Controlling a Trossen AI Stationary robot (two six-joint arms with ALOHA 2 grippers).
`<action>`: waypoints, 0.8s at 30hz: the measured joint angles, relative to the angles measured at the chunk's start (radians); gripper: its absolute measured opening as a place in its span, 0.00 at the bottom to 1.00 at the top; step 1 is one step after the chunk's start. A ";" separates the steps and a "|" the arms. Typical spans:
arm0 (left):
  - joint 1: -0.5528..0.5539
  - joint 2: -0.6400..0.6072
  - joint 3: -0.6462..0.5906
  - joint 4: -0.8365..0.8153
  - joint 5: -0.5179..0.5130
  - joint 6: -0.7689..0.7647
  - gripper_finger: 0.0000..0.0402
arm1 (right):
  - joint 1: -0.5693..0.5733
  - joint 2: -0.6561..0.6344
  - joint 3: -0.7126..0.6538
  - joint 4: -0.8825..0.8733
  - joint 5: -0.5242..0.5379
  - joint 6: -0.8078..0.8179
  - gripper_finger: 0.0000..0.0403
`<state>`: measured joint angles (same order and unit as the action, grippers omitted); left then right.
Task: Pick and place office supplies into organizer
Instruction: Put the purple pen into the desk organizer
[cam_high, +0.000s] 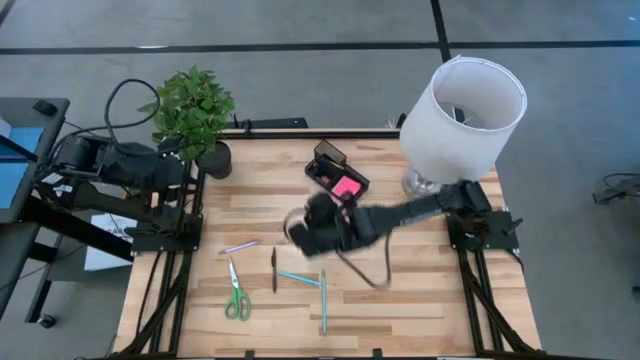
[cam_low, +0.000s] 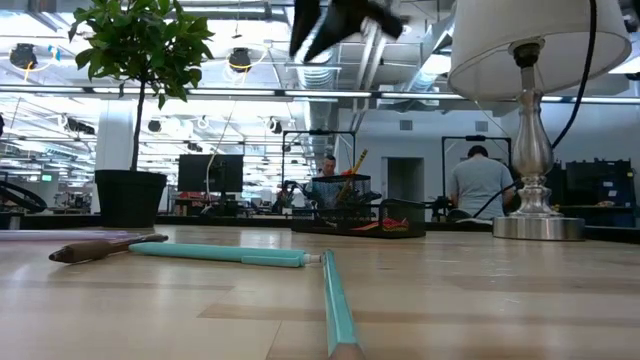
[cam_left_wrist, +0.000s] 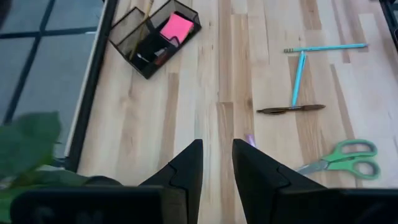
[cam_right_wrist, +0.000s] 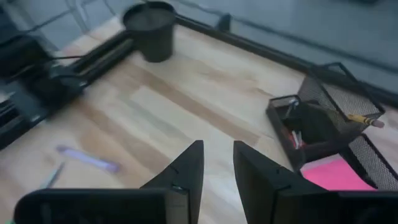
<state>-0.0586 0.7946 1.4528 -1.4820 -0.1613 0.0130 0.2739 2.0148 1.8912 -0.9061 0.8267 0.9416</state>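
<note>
pale wood-plank table (cam_high: 420, 290) – smooth, matt – under a black wire-mesh organizer (cam_left_wrist: 134, 37) and a polished metal lamp base (cam_low: 536, 226).

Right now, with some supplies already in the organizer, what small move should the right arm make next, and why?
Probably swing the right claw from beside the organizer toward the loose items and come down over the nearest, the pale pen. The claw holds nothing, and the scissors, dark pen and teal pens lie on the table.

Grey floor (cam_high: 300, 20); open lab, ceiling lights (cam_low: 240, 60).
</note>
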 joint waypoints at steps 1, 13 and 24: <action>0.000 -0.012 -0.026 0.024 0.000 -0.010 0.20 | 0.030 0.001 0.000 0.000 0.027 0.000 0.20; 0.000 -0.235 -0.677 0.565 -0.001 -0.102 0.20 | 0.253 0.001 0.000 -0.006 0.256 -0.009 0.20; -0.023 -0.180 -0.714 0.668 -0.054 -0.148 0.20 | 0.301 0.002 0.000 0.006 0.143 0.028 0.20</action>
<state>-0.0814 0.6144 0.7387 -0.8141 -0.2158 -0.1351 0.5752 2.0167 1.8912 -0.9001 0.9694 0.9698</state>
